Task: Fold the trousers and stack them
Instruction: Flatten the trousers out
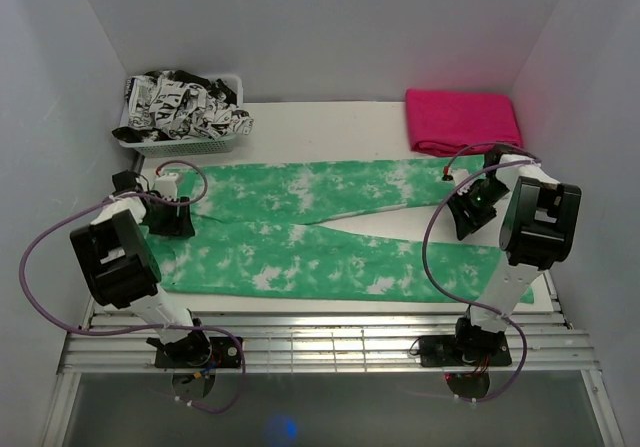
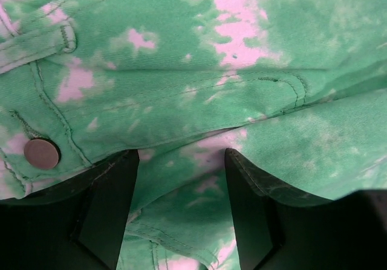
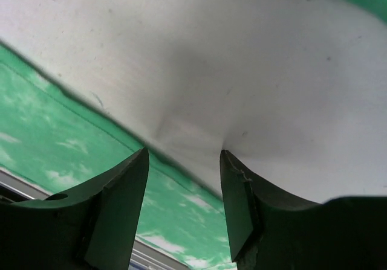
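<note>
Trousers [image 1: 330, 192] lie spread, partly hidden by right arm [image 1: 540, 222]; left claw [image 2: 181, 161], right claw [image 3: 184, 161] gape empty.

The trousers [image 1: 320, 229] lie spread across the table [image 1: 330, 127], waist to the left, legs running right. Behind their waist, in the far left corner, stands a basket [image 1: 190, 148] holding crumpled clothes [image 1: 185, 102]. A folded cloth [image 1: 462, 119] lies at the far right, behind the leg ends.

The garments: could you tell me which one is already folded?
The pink one, far right; the green trousers lie spread flat, the black-and-white one crumpled in a basket.
</note>
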Robot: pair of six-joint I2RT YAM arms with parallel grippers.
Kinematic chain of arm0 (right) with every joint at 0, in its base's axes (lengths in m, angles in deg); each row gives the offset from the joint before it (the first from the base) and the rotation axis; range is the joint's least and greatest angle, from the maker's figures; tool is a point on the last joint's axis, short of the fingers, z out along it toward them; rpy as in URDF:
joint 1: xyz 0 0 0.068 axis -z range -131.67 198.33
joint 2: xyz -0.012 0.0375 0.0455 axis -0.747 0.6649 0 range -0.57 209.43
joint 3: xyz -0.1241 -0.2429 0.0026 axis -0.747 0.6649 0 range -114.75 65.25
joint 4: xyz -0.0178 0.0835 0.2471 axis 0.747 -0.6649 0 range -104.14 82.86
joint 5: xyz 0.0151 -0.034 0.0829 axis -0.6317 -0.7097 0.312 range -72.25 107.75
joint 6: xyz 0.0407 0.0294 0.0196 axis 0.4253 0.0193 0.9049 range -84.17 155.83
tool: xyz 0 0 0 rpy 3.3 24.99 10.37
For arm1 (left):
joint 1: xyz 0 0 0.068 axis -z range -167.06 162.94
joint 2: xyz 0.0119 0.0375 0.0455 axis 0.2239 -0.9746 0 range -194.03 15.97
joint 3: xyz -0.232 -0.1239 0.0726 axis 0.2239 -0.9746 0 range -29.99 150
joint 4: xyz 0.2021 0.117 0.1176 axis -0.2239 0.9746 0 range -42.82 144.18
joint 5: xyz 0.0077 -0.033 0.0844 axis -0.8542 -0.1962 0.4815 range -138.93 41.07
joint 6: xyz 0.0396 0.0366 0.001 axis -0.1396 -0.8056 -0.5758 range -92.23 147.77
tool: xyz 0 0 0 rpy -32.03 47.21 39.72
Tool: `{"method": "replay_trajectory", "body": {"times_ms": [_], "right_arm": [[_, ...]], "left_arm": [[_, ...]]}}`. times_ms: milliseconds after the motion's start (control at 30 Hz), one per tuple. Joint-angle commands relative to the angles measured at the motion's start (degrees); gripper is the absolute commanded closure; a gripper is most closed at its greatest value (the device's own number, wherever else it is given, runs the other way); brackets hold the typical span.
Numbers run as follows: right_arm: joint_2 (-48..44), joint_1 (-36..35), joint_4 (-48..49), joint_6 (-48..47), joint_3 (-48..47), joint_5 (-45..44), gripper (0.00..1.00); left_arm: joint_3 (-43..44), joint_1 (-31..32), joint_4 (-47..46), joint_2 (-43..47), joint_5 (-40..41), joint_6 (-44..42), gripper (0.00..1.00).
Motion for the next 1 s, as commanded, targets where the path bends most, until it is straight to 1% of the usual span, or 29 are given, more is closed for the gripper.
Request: {"method": "replay_trajectory", "body": {"times_ms": [0, 33, 100, 133, 200, 233, 267, 300, 367, 400, 433, 467, 500, 533, 567, 600, 633, 667, 700, 733, 800, 833, 967], "right_arm": [[-5.37, 1.17, -0.67, -2.67, 1.05, 1.01, 0.43], [-6.43, 1.60, -1.63, -3.37, -0.35, 1.63, 0.43], [-9.06, 3.45, -3.82, -7.67, -2.55, 3.73, 0.40], [-9.86, 4.15, -6.45, -9.51, -3.52, 4.35, 0.40], [-12.40, 6.44, -8.66, -16.54, -5.37, 4.80, 0.38], [-13.37, 7.23, -10.58, -19.35, -5.29, 4.80, 0.38], [-14.51, 8.80, -11.47, -22.25, -4.24, 4.80, 0.38], [-16.79, 9.69, -12.09, -28.19, -3.10, 4.62, 0.40], [-19.70, 11.97, -13.84, -34.20, -0.03, 4.36, 0.41], [-23.10, 12.59, -13.94, -40.15, 4.51, 2.97, 0.42], [-25.05, 13.03, -13.68, -43.16, 7.25, 2.00, 0.43], [-27.33, 14.08, -13.07, -45.98, 10.07, 1.12, 0.44], [-31.88, 14.79, -11.67, -48.88, 15.75, -0.20, 0.45], [-34.19, 15.32, -10.61, -54.13, 18.50, -0.91, 0.46], [-38.74, 16.02, -8.08, -56.18, 21.32, -2.74, 0.47], [-40.96, 16.28, -7.10, -58.20, 26.57, -3.80, 0.48], [-42.72, 16.64, -5.96, -61.97, 29.05, -4.95, 0.50], [-45.96, 17.42, -4.90, -63.66, 31.34, -7.13, 0.53], [-47.03, 18.04, -3.59, -65.33, 33.19, -8.11, 0.57], [-47.74, 19.52, -3.05, -66.65, 35.82, -8.99, 0.58], [-48.19, 21.37, -2.69, -69.20, 36.90, -10.75, 0.59], [-47.93, 23.56, -2.08, -69.99, 36.55, -10.67, 0.61], [-44.42, 29.11, 0.11, -73.86, 34.18, -10.76, 0.61]], "left_arm": [[0.76, -1.15, 0.43, 2.64, -0.63, -1.78, 0.29], [3.38, -1.33, 2.26, 3.52, -2.57, -2.13, 0.27], [6.38, -1.59, 4.81, 4.57, -6.35, -5.20, 0.26], [9.18, -1.68, 7.35, 5.80, -8.71, -6.43, 0.25], [12.01, -1.94, 10.70, 6.77, -10.49, -11.95, 0.24], [13.24, -2.47, 14.72, 7.30, -12.41, -14.24, 0.24], [16.21, -3.00, 17.45, 7.91, -13.65, -17.05, 0.23], [17.72, -4.13, 23.92, 8.01, -14.79, -23.43, 0.23], [21.92, -5.63, 30.81, 7.22, -16.12, -29.79, 0.22], [23.17, -7.55, 38.06, 6.69, -16.21, -36.52, 0.22], [24.23, -8.62, 42.05, 5.99, -16.21, -40.33, 0.23], [25.02, -9.84, 45.05, 5.29, -15.86, -43.24, 0.23], [25.20, -11.94, 46.82, 4.59, -15.42, -44.74, 0.24], [24.59, -12.92, 46.84, 4.93, -14.72, -45.80, 0.24], [23.54, -13.89, 46.75, 5.63, -13.41, -47.47, 0.24], [20.92, -15.38, 46.75, 7.37, -13.05, -49.31, 0.25], [19.59, -15.92, 46.75, 8.35, -12.87, -52.11, 0.25], [18.19, -16.36, 46.75, 9.23, -12.43, -52.93, 0.25], [16.95, -16.71, 46.66, 9.93, -12.43, -53.54, 0.25], [14.68, -16.80, 46.66, 11.16, -12.43, -54.42, 0.25], [13.26, -16.97, 46.75, 11.87, -12.95, -54.52, 0.25], [12.12, -16.89, 46.66, 12.22, -12.96, -54.34, 0.26], [10.27, -16.98, 46.75, 13.19, -12.78, -54.25, 0.26]]}}
